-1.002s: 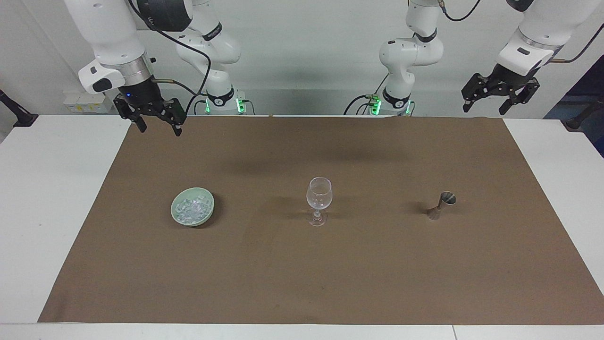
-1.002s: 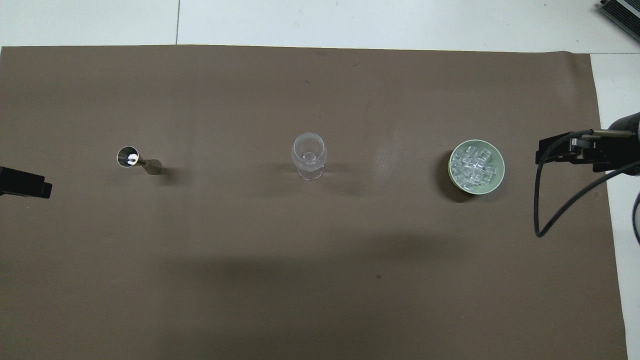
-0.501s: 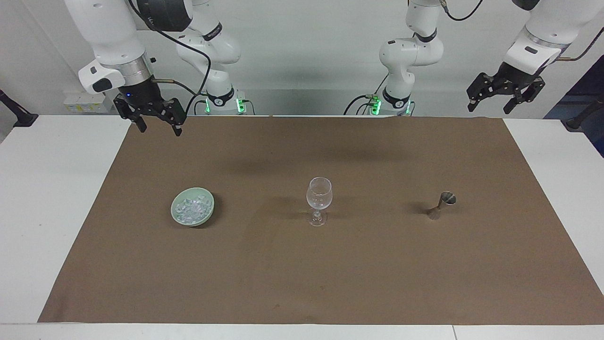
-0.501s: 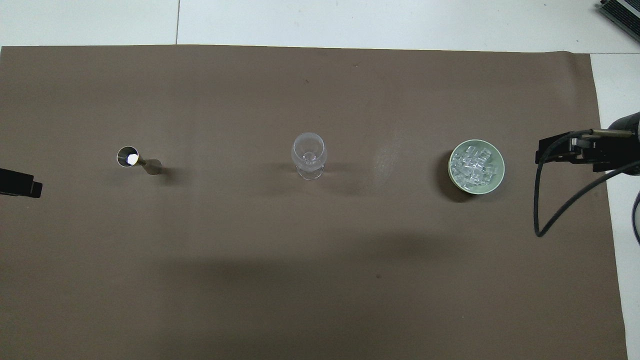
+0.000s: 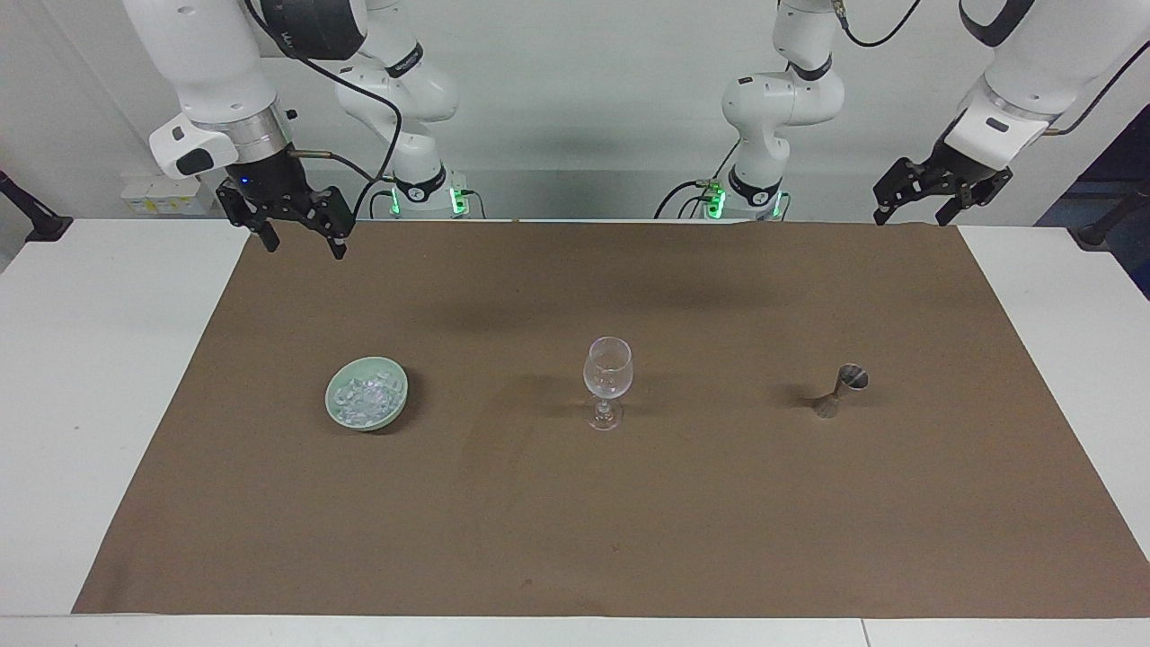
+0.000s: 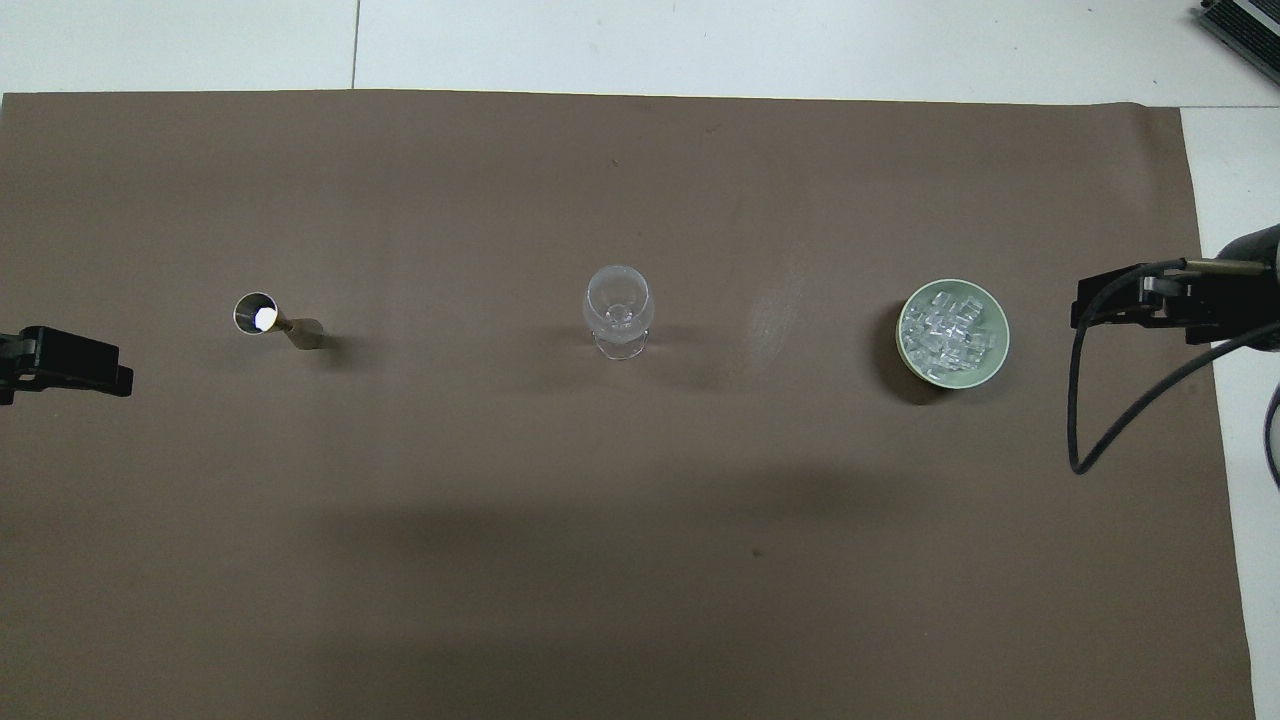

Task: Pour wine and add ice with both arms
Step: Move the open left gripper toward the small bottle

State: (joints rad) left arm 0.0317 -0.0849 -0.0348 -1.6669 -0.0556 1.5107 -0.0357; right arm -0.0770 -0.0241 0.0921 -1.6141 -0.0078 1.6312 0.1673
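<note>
We see a white table (image 5: 108,377) covered across most of its top by a brown mat (image 5: 611,503). We take the wine glass (image 5: 607,382) as our landmark: it stands upright on the mat, about midway between the two arms' ends of the table.

The right arm (image 5: 211,81) hangs with its right gripper (image 5: 296,235) up in the air over the mat, well apart from the wine glass, toward the right arm's end. Its fingers are spread apart and hold nothing.

The left arm (image 5: 1024,81) hangs likewise, its left gripper (image 5: 912,214) up over the mat, well apart from the wine glass, toward the left arm's end. Its fingers are also spread apart and hold nothing.

A pale green bowl (image 5: 395,409) sits on the mat level with the wine glass, well apart from it toward the right arm's end.

A small metal jigger (image 5: 842,388) stands on the mat level with the wine glass, well apart from it toward the left arm's end; in the overhead view we see a bright glint in its upper cup.

The ice (image 5: 363,397) lies heaped inside the pale green bowl, not in the wine glass.
</note>
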